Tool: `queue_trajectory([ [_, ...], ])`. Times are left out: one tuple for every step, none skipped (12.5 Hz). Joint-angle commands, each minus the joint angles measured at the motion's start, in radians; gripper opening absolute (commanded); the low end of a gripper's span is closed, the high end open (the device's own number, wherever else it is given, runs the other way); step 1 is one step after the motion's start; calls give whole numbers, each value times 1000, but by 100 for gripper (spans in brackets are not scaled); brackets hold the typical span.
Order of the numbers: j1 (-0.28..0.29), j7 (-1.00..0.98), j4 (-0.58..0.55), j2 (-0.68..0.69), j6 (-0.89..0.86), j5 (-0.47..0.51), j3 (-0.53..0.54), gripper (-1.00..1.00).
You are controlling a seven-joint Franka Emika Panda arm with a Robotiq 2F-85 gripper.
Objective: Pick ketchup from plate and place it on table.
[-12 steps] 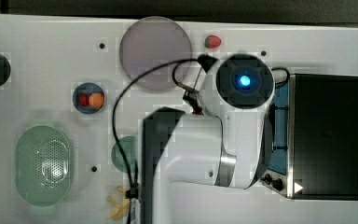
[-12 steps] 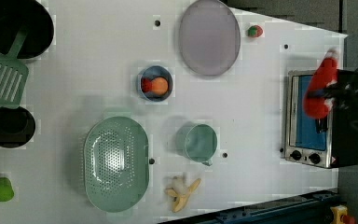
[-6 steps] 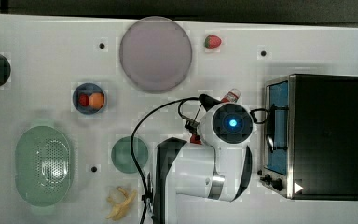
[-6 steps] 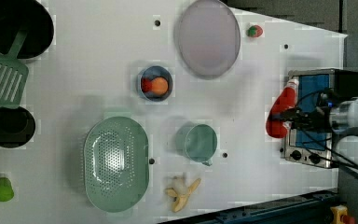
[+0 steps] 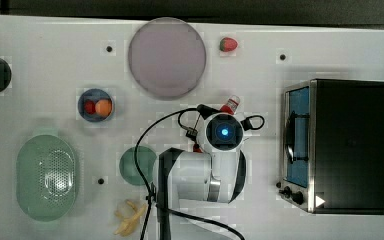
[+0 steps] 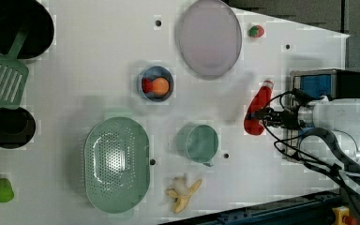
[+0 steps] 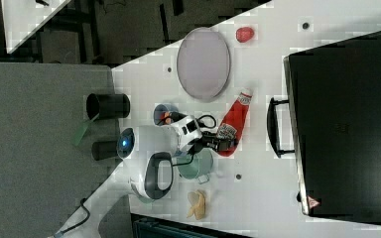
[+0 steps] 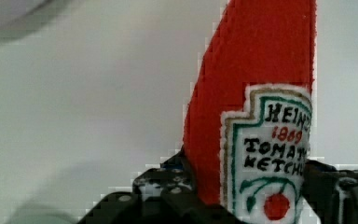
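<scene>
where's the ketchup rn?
Off the plate: in the left view the ketchup lies over bare table, between the plate and the toaster oven, right of the teal cup, with the tool at its base.

Ketchup (image 6: 257, 108) is held over a bare strip of table (image 5: 260, 65). In the top view, toaster oven (image 5: 347, 145) walls off the strip's right, plate (image 5: 166, 57) lies up-left, teal cup (image 5: 135, 165) lower left, strawberry (image 5: 228, 44) above. Table between plate and oven is open.
</scene>
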Motion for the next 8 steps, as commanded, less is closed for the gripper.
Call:
queue_trajectory([
  [2, 35, 14, -83, 1, 5, 9, 100],
  [3, 35, 14, -100, -1, 5, 11, 100],
  [3, 36, 14, -122, -8, 5, 13, 100],
  [5, 53, 16, -149, -16, 5, 14, 100],
  [7, 84, 21, -182, -29, 5, 15, 100],
  [8, 132, 32, -217, -58, 5, 18, 100],
  [10, 212, 52, -250, -109, 5, 22, 100],
  [11, 301, 81, -281, -183, 5, 29, 100],
])
